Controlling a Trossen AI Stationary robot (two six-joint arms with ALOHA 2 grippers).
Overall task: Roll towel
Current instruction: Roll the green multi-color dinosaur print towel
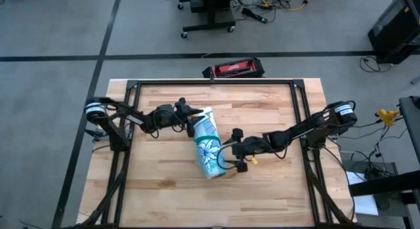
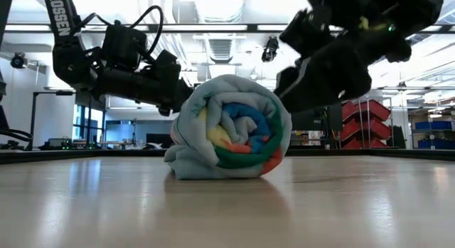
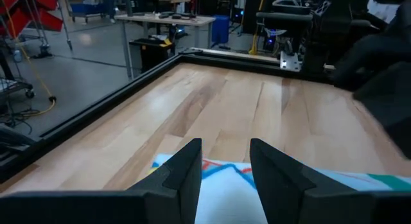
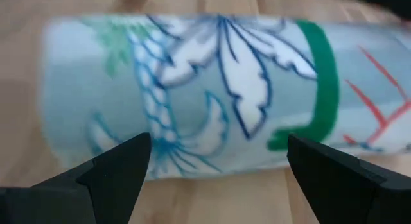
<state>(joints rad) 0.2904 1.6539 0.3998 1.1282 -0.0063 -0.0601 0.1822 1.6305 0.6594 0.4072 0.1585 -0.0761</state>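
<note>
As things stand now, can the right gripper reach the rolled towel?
Probably yes: the right gripper is open beside the towel, its fingers facing the roll with only bare table between.

- "ROSSEN" — white capital letters running down the dark upper link of the arm (image 2: 62,35) at the low view's left edge; the word's start is cut off by the frame.
- Nothing else can be read in any view.

Rolled towel (image 1: 208,148) mid-table (image 1: 275,189), left hand (image 1: 194,119) at its far end, right hand (image 1: 231,163) beside near end
</note>
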